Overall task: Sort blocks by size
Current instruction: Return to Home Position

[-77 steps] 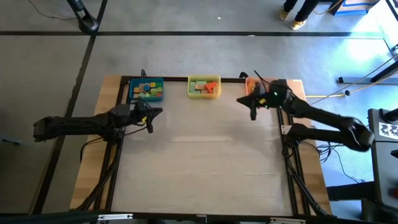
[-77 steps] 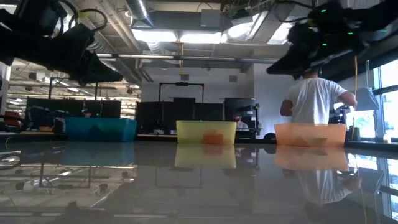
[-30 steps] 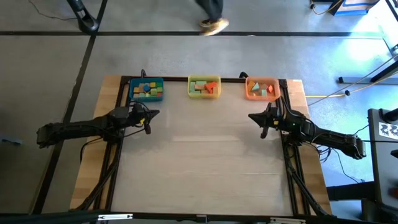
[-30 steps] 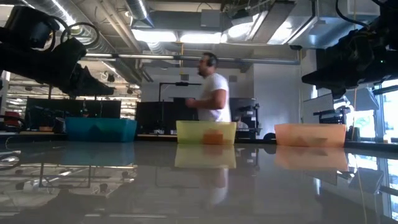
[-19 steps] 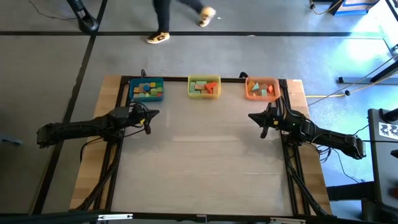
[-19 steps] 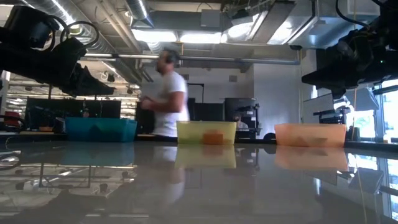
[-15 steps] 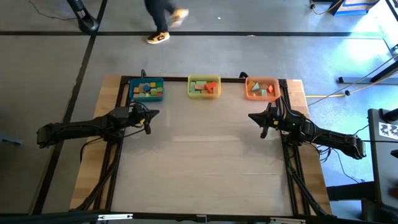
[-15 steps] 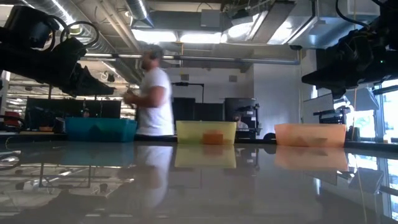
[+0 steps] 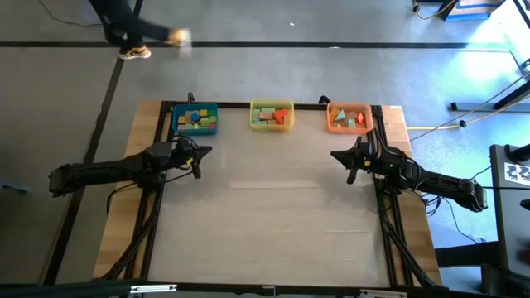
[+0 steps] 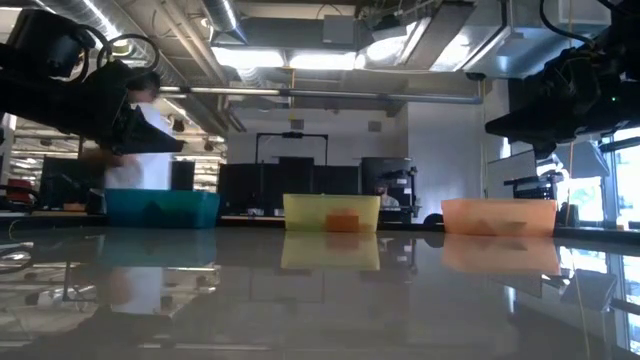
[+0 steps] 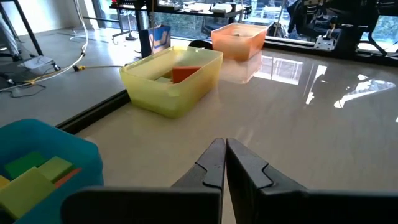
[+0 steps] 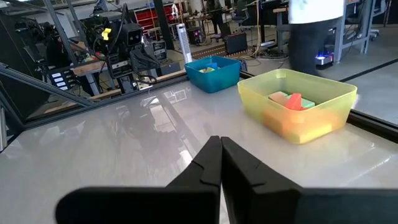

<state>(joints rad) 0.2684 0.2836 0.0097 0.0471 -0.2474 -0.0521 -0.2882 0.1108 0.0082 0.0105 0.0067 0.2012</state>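
The blocks lie in three bins along the table's far edge: a blue bin (image 9: 195, 118) at the left, a yellow bin (image 9: 272, 115) in the middle, an orange bin (image 9: 349, 117) at the right. My left gripper (image 9: 205, 151) is shut and empty above the table, near of the blue bin; its closed fingertips show in the left wrist view (image 11: 222, 149). My right gripper (image 9: 338, 156) is shut and empty near of the orange bin; its closed fingertips show in the right wrist view (image 12: 217, 146).
The table top (image 9: 273, 215) between the arms and toward the near edge is bare. A person (image 9: 124, 25) walks on the floor beyond the far edge and shows behind the blue bin in the low view (image 10: 135, 150).
Both arms have moved lower. The person beyond the table has walked on toward the left.
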